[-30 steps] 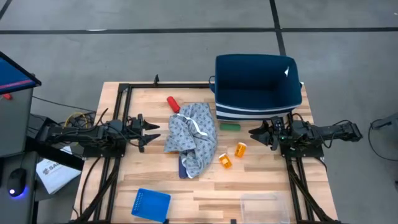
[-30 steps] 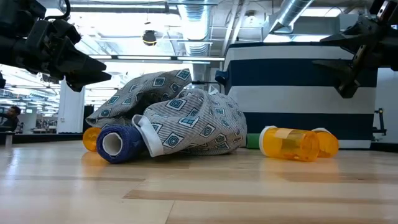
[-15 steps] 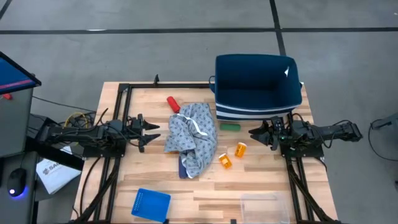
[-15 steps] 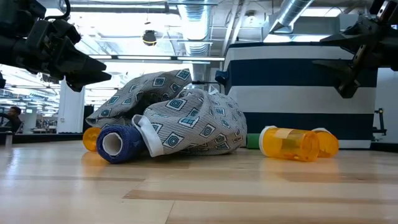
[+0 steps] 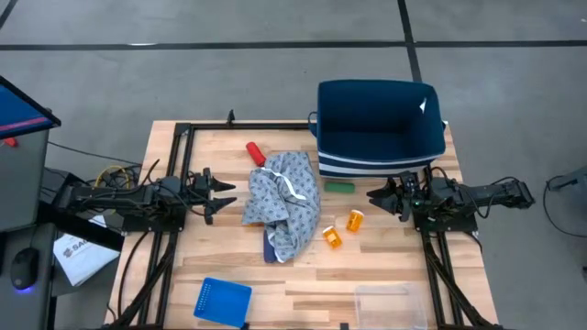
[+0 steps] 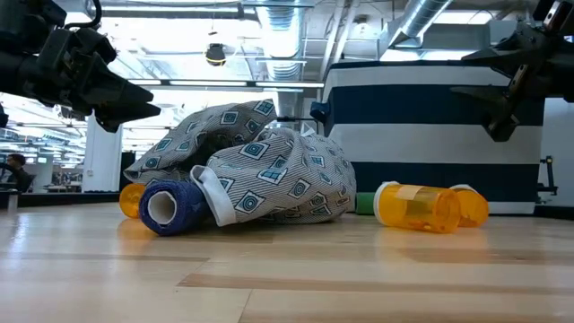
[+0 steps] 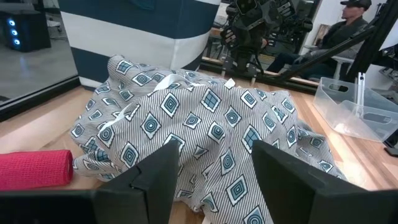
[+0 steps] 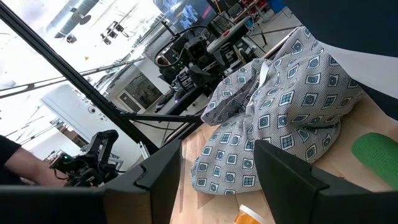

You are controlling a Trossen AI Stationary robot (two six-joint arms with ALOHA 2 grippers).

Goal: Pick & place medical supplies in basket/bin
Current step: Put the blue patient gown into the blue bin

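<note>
Grippers unmoved since before, left gripper [image 5: 223, 194] and right gripper [image 5: 374, 194] jaws spread, garment [image 5: 284, 203] between.

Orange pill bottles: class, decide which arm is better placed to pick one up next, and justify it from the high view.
Probably the right. The two orange pill bottles lie just beside the right tool, which is open. The left tool, also open, has the grey patterned garment between it and them.

Even, diffuse overhead light; shadows on the table [image 5: 303, 284] are soft and short. In the low view, ceiling lights [image 6: 269, 36] at upper centre blow out to white glare. Wrist views: near fingers blurred, backgrounds bright and washed.
</note>
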